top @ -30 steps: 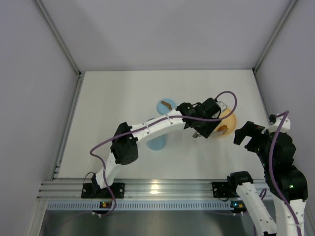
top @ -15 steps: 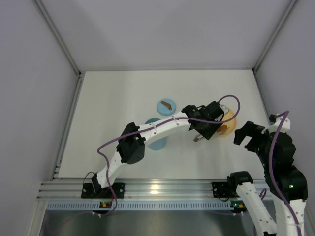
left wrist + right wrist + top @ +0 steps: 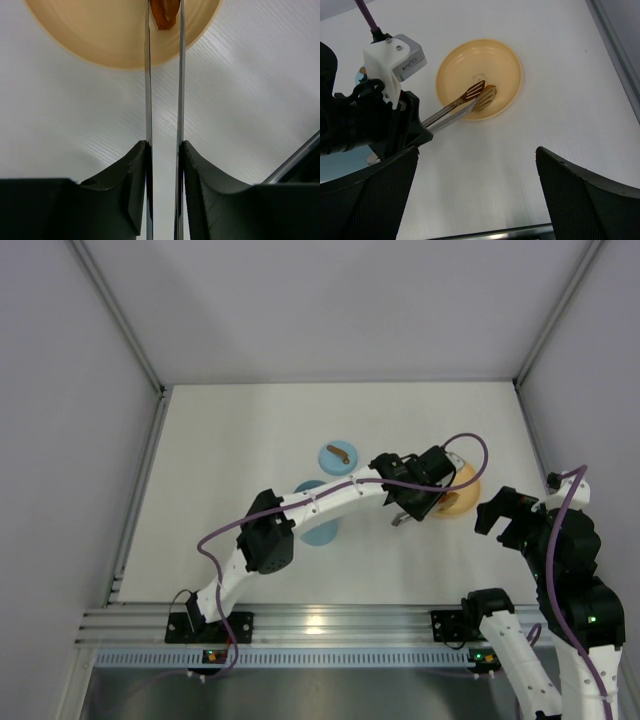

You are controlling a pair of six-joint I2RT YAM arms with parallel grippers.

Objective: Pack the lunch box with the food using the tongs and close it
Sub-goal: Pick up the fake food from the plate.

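Overhead: my left pincer (image 3: 430, 505) reached across to the one plate (image 3: 467, 480). One lunch box (image 3: 320, 530) and one lid (image 3: 338, 455) sat apart from it, the lid off so the box could be loaded.
Left wrist: that pincer clamped one pair of tongs (image 3: 148, 100), arms nearly parallel, nipping one orange-brown piece of food (image 3: 165, 15), ready for lifting.
Right wrist: my right pincer (image 3: 476, 150) gaped wide, empty, parked aside.
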